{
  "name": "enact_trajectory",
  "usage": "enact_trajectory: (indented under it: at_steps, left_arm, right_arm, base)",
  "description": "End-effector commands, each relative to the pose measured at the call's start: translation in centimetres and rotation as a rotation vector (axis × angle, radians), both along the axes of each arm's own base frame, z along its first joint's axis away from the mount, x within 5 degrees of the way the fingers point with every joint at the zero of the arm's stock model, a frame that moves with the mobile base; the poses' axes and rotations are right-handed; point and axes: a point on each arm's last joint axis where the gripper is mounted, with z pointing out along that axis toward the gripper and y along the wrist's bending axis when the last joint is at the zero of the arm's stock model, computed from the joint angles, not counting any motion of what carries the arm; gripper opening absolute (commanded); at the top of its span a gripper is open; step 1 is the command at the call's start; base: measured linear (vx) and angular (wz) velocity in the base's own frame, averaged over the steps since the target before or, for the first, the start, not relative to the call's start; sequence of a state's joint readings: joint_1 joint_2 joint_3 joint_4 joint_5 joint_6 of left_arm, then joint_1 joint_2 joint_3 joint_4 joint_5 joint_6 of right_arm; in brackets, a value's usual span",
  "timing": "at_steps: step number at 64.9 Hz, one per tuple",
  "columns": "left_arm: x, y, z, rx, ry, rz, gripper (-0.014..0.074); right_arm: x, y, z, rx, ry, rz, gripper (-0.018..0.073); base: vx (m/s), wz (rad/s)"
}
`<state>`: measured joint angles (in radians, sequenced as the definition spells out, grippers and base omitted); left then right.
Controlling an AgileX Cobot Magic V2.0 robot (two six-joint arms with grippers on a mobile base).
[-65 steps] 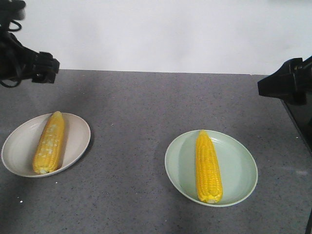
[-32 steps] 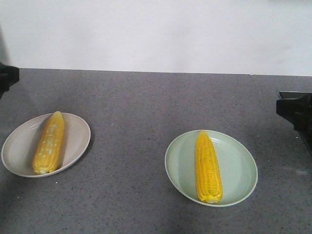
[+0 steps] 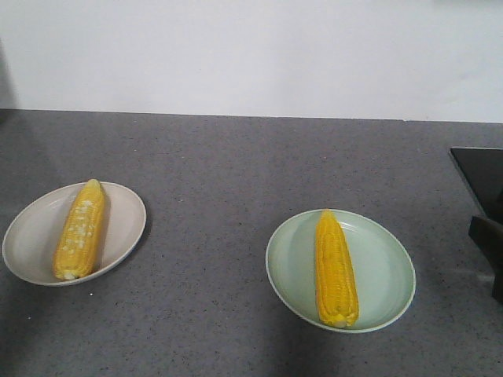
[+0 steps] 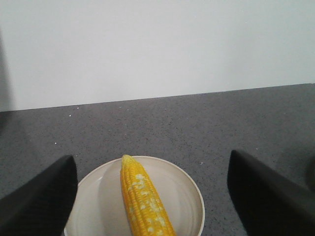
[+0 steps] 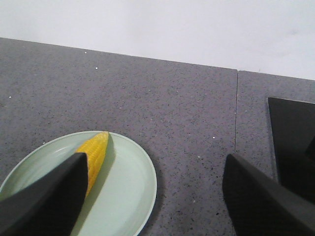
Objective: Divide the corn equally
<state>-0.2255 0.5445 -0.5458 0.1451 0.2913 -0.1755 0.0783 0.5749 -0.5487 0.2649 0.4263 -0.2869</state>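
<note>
Front-facing view first: nearest the camera sits a pale green plate [image 3: 340, 271] on the right of the grey speckled table [image 3: 228, 173], with one cob of corn [image 3: 335, 267] lying lengthwise on it, tip pointing away. Slightly farther back on the left, a beige plate [image 3: 74, 232] carries a second cob [image 3: 78, 230], also tip away. The plates are well apart, with bare tabletop between them. A black panel [image 3: 481, 177] lies at the right edge, and a white wall [image 3: 251, 55] stands behind the table.

Only part of the right arm's grasping end shows here, at the right edge; the wrist views reveal both. The left gripper [image 4: 152, 196] hangs spread wide with nothing between its dark fingers [image 4: 39, 201], the beige plate [image 4: 187, 196] and its cob [image 4: 142, 201] below. The right gripper [image 5: 152, 196] is likewise wide apart and holds nothing, one finger [image 5: 44, 196] covering the near part of the cob [image 5: 94, 150] on the green plate [image 5: 128, 182].
</note>
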Motion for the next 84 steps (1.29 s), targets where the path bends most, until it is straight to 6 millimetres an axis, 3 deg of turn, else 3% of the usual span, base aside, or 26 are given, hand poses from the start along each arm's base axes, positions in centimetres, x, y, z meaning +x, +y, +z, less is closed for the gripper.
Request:
enact_trajectory:
  at_steps: [1,10,17,36,84]
  left_arm:
    - [-0.54,-0.05,1.17,-0.026,-0.137,-0.019,0.0585]
    - [-0.72,0.0,0.97,-0.025,-0.132,-0.018,0.0566]
    - [-0.72,0.0,0.97,-0.025,-0.132,-0.018,0.0478]
    - [-0.73,0.02,0.87,-0.023,-0.121,-0.016,-0.0009]
    - [-0.73,0.02,0.86,-0.024,-0.12,-0.016,-0.0006]
  right_arm:
    - [-0.09,-0.37,0.92,0.0,-0.147,-0.037,0.0531]
    - [-0.22,-0.4,0.76,-0.033,-0.161,-0.03,0.0482]
    - [-0.22,-0.4,0.76,-0.039,-0.162,-0.028,0.04]
    - [-0.22,-0.4,0.75,-0.039,-0.161,-0.028,0.001]
    - [-0.23,-0.37,0.71,-0.032,-0.155,-0.026,-0.0011]
  base:
    - [0.0,0.0]
    - [0.0,0.0]
    - [0.0,0.0]
    - [0.0,0.0]
    - [0.0,0.0]
